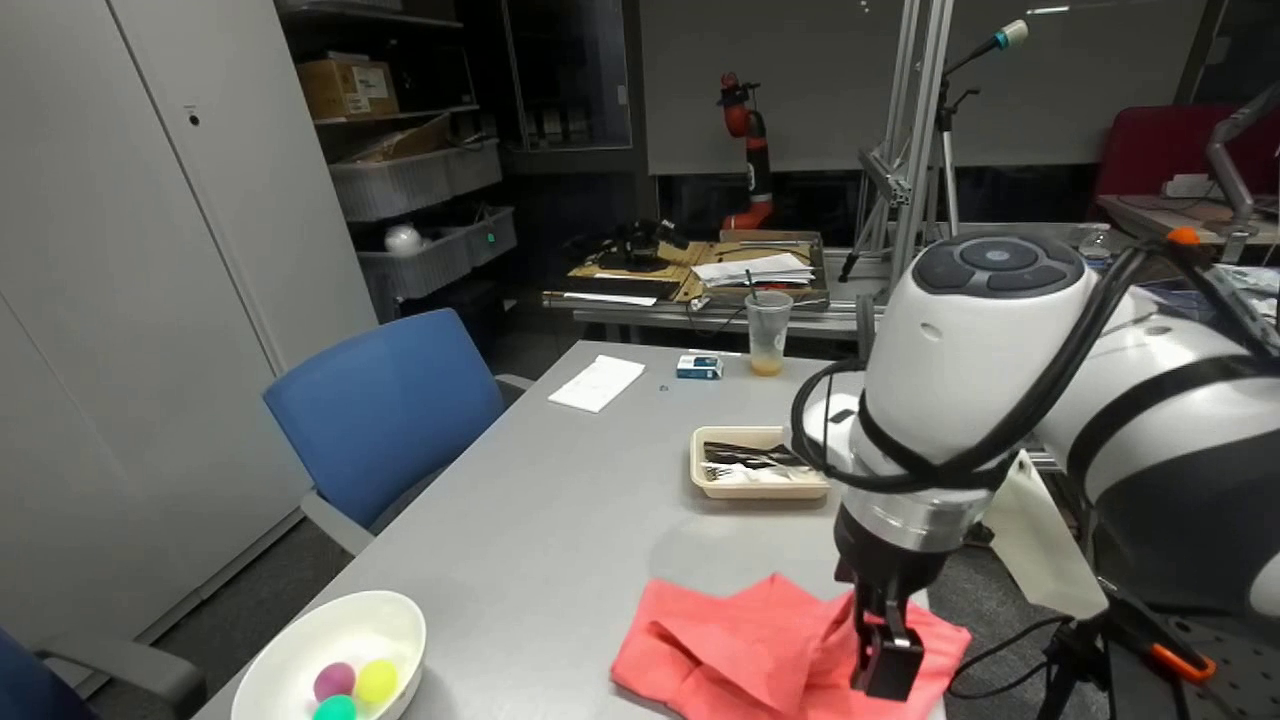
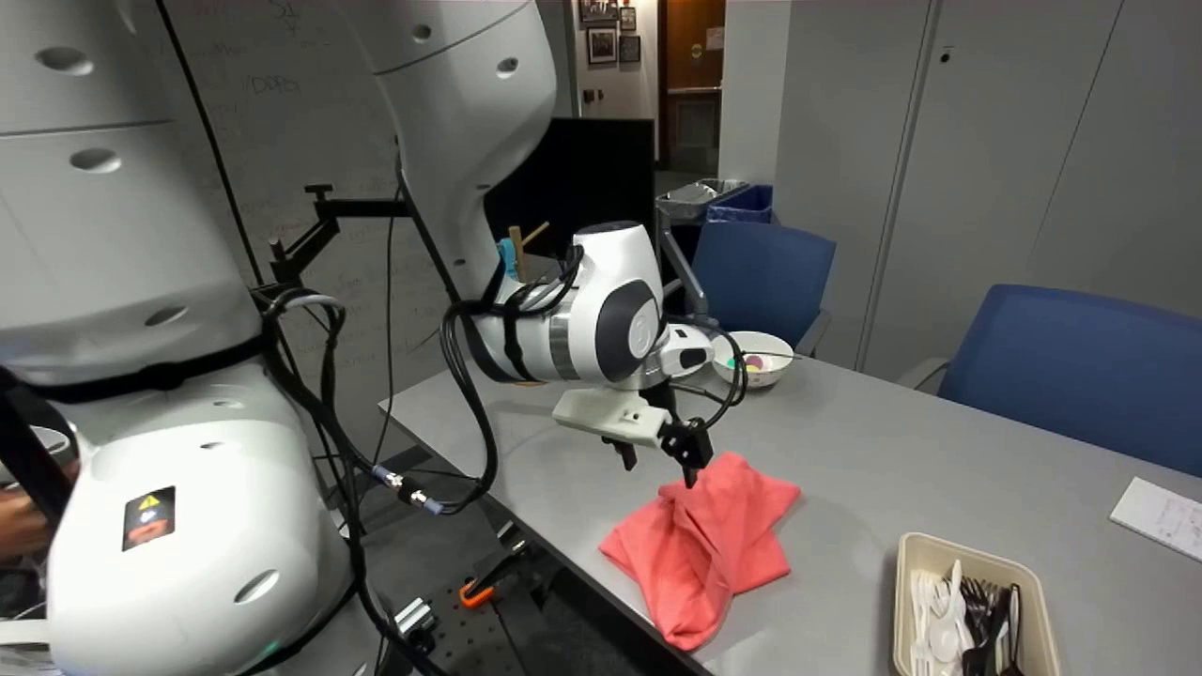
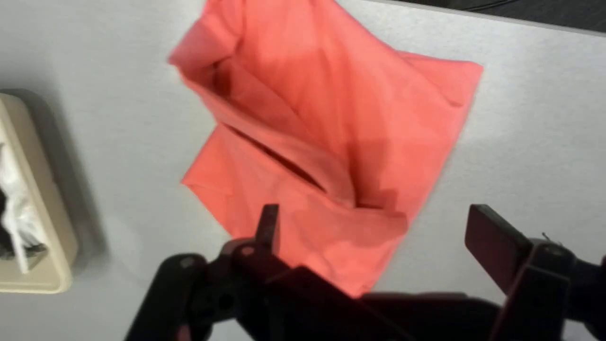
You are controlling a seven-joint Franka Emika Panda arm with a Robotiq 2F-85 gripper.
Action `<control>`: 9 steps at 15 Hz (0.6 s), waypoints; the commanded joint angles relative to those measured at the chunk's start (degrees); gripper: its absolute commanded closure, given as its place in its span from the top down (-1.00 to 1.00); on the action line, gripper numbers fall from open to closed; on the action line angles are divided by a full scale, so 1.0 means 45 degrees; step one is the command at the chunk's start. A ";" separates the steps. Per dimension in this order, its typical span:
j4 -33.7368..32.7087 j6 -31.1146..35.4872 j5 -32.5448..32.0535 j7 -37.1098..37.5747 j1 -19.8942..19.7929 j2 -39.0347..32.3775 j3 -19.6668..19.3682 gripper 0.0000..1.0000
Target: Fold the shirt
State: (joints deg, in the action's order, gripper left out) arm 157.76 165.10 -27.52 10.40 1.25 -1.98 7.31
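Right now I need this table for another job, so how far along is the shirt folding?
Done: the shirt lies on the table, partly doubled over itself, but no neat fold shows. In hand: nothing; the gripper is open and holds no cloth. Left: probably most of the folding, as the wrist view shows loose creases and corners jutting out at uneven angles.

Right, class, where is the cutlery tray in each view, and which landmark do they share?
In an exterior view: tray just below and right of centre.
In an exterior view: tray at bottom right, cut off.
Wrist view: tray at left edge, cut off.
Shared landmark: the shirt.
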 commanded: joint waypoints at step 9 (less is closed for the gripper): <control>-0.1501 0.0483 0.5411 -0.5913 -0.1144 -0.3643 0.2570 1.00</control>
State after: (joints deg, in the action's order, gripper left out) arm 151.15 167.38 -4.68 -15.13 -5.20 -18.45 19.83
